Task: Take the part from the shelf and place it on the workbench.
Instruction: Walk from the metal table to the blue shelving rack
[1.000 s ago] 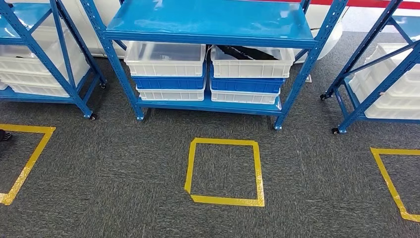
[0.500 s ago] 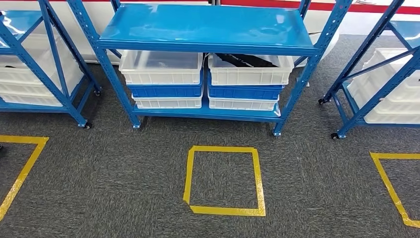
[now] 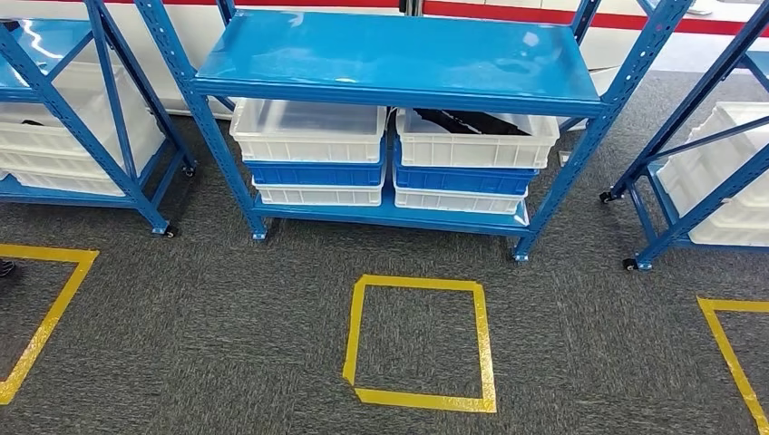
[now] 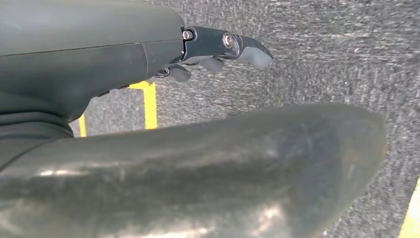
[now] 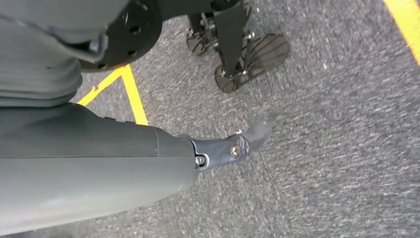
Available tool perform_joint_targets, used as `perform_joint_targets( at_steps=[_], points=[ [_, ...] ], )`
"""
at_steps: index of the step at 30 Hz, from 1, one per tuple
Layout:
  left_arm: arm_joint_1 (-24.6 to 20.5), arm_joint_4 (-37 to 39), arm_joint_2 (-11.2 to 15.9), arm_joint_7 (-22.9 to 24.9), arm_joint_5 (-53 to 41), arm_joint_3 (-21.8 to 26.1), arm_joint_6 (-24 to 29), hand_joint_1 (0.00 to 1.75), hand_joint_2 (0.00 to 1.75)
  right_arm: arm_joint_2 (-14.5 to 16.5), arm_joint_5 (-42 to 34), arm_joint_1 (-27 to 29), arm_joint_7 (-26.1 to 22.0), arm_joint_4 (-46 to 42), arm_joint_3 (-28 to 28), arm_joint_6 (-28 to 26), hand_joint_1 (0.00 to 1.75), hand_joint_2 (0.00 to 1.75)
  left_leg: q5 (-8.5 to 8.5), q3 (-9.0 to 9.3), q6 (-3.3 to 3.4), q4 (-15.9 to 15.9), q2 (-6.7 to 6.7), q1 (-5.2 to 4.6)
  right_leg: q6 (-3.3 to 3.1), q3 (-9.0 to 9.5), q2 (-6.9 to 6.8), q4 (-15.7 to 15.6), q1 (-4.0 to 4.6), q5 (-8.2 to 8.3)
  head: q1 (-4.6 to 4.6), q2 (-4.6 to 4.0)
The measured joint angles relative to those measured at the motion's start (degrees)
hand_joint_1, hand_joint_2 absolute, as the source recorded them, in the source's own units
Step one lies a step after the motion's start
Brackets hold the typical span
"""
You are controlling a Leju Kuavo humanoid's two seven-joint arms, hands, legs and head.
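Observation:
A dark part (image 3: 472, 120) lies in the upper right white bin (image 3: 476, 149) on the low level of the blue shelf (image 3: 399, 59) ahead; only its top shows over the bin's rim. My left hand (image 4: 198, 124) hangs over grey carpet, its fingers (image 4: 247, 47) stretched out and holding nothing. Over the carpet too is my right hand (image 5: 124, 163), with one finger (image 5: 247, 139) extended and nothing in it. Both hands are well away from the shelf.
A white bin (image 3: 308, 136) sits left of the part's bin, both stacked on blue and white bins. Blue racks with white bins stand at left (image 3: 54, 118) and right (image 3: 716, 154). A yellow tape square (image 3: 422, 340) marks the carpet before the shelf; tape lines (image 3: 45, 308) flank it.
The whole picture has shifted: the camera has moved, so the shelf and tape square sit lower and a little to the right. The things themselves have not moved.

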Motion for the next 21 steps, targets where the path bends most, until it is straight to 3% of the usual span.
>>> perform_joint_targets(
  at_steps=[3, 5, 7, 8, 9, 11, 12, 14, 16, 18, 19, 21],
  points=[
    [0.03, -0.01, 0.08, -0.05, -0.07, 0.01, 0.0, 0.0, 0.0, 0.12, -0.02, 0.14, -0.01, 0.0, -0.02, 0.0, 0.0, 0.0, -1.54, -0.46, -0.86, 2.62, 0.41, 0.08, -1.13, 1.96, 0.08, -0.61, -0.82, 0.48, -0.16, 0.0],
    [-0.04, -0.01, 0.09, -0.13, -0.13, 0.02, 0.0, 0.0, 0.0, 0.13, -0.01, 0.06, -0.02, 0.0, -0.02, 0.01, 0.0, 0.0, -4.41, -3.96, -1.48, 8.79, 0.65, 0.41, -1.66, 2.65, 0.05, -0.72, -0.95, 0.13, -0.27, 0.0],
    [-0.01, 0.01, 0.1, -0.16, -0.2, 0.03, 0.01, 0.0, 0.0, 0.13, 0.04, 0.01, -0.02, 0.0, -0.02, 0.05, 0.0, 0.0, -6.44, -8.24, -2.01, 14.66, 0.71, 0.84, -1.73, 3.09, 0.1, -0.7, -0.95, -0.39, -0.3, 0.0],
    [0.05, 0.01, 0.13, -0.16, -0.22, 0.03, 0.03, 0.0, 0.0, 0.13, 0.08, 0.09, -0.02, 0.0, -0.02, 0.08, 0.0, 0.0, -5.93, -9.3, -2.25, 15.23, 0.74, 1.05, -1.58, 3.48, 0.16, -0.69, -1.01, -0.73, -0.33, 0.0],
    [0.11, 0.02, 0.17, -0.15, -0.25, 0.04, 0.04, 0.0, 0.0, 0.17, 0.1, 0.2, -0.02, 0.0, -0.02, 0.11, 0.0, 0.0, -4.18, -9.35, -2.45, 13.81, 0.81, 1.26, -1.38, 4.01, 0.22, -0.69, -1.11, -1.11, -0.35, 0.0],
    [0.17, 0.03, 0.26, -0.15, -0.31, 0.05, 0.07, 0.0, 0.0, 0.25, 0.13, 0.35, -0.02, 0.0, -0.03, 0.18, 0.0, 0.0, 1.08, -7.21, -2.85, 7.13, 0.93, 1.66, -0.76, 5.07, 0.32, -0.69, -1.28, -1.96, -0.38, 0.0],
    [0.17, 0.05, 0.29, -0.14, -0.34, 0.07, 0.07, 0.0, 0.0, 0.27, 0.13, 0.28, -0.02, 0.0, -0.03, 0.2, 0.0, 0.0, 2.12, -6.18, -2.84, 4.09, 1.0, 1.69, -0.38, 5.42, 0.36, -0.61, -1.23, -2.35, -0.48, 0.0],
    [0.09, 0.09, 0.29, -0.11, -0.46, 0.09, 0.07, 0.0, 0.0, 0.27, 0.13, 0.05, -0.02, 0.0, -0.04, 0.22, 0.0, 0.0, 2.41, -5.22, -2.15, 1.36, 1.09, 1.56, 0.51, 5.48, 0.32, -0.38, -0.94, -2.91, -0.63, 0.0],
    [0.13, 0.1, 0.3, -0.08, -0.57, 0.11, 0.07, 0.0, 0.0, 0.28, 0.12, -0.02, -0.02, 0.0, -0.04, 0.24, 0.0, 0.0, 2.4, -4.86, -0.88, 1.16, 1.15, 1.41, 1.22, 5.79, 0.25, -0.28, -0.88, -3.27, -0.57, 0.0],
    [0.22, 0.1, 0.3, -0.07, -0.59, 0.15, 0.07, 0.0, 0.0, 0.28, 0.11, -0.02, -0.03, 0.0, -0.04, 0.26, 0.0, 0.0, 2.52, -3.98, 0.04, 0.9, 1.11, 1.41, 1.4, 5.33, 0.22, 1.6, -1.04, -4.31, -0.3, 0.0],
    [0.19, 0.1, 0.31, -0.09, -0.6, 0.17, 0.08, 0.0, 0.0, 0.3, 0.12, -0.08, -0.03, 0.0, -0.04, 0.26, 0.0, 0.0, 2.5, -3.55, 0.36, 0.79, 1.06, 1.39, 1.27, 3.96, 0.2, 4.16, -1.11, -5.36, -0.1, 0.0],
    [0.06, 0.1, 0.33, -0.12, -0.61, 0.2, 0.09, 0.0, 0.0, 0.36, 0.12, -0.16, -0.04, 0.0, -0.04, 0.28, 0.0, 0.0, 2.17, -3.36, 0.82, 0.79, 0.97, 1.14, 0.89, -0.81, 0.21, 12.28, -1.08, -8.1, 0.27, 0.0]
  ],
)
